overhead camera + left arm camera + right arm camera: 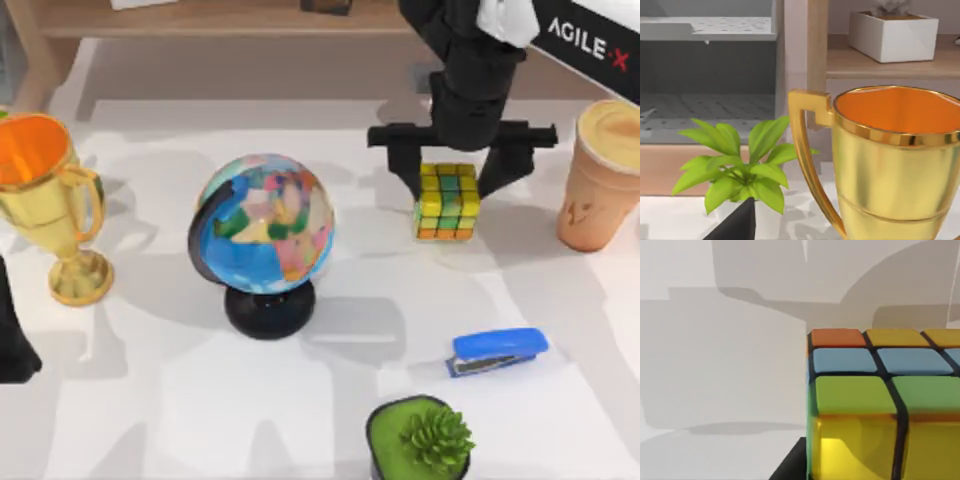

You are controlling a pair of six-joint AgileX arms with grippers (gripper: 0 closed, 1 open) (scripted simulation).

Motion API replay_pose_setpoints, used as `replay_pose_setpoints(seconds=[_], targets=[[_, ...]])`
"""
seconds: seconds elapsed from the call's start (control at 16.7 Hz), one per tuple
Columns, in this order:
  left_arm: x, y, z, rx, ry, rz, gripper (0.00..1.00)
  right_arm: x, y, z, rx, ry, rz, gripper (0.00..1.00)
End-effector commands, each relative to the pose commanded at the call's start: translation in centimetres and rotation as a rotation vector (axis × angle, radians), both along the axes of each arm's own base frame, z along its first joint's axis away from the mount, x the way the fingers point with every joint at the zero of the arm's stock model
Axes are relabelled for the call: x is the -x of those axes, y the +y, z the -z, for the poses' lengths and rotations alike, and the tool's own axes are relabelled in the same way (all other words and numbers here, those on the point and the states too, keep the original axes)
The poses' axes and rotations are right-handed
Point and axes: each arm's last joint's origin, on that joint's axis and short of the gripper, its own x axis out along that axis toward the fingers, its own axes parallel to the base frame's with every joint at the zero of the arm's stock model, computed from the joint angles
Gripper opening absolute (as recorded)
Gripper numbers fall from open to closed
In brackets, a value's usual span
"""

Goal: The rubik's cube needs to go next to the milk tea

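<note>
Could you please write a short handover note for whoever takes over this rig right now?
Right tool: over the rubik's cube, fingers astride it; a firm grip cannot be confirmed.
Left arm: parked at the table's left edge, near the gold trophy.
Milk tea: upright at the right edge, apart from the cube.
Done: right arm has reached the cube.
Left: secure the cube, carry it right, set it beside the milk tea, release.

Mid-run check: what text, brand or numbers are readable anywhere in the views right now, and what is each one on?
"AGILE·X": white letters on the right arm, top view.
Small dark marks on the side of the milk tea: too small to read.
The globe has coloured patches, no legible labels.
Nothing readable on the rubik's cube.
</note>
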Motion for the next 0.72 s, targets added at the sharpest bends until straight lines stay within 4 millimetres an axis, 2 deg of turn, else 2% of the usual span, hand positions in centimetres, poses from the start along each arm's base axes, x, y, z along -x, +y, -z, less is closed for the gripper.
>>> replay_pose_setpoints(seconds=[0.3,0.72], targets=[[0.0,0.0,0.0,0.0,0.0,0.0,1.0,-0.01,-0.03,0.26,0.004,0.005,0.0,0.0],[0.0,0.0,0.0,0.0,0.0,0.0,1.0,-0.01,-0.03,0.26,0.004,0.005,0.0,0.53]])
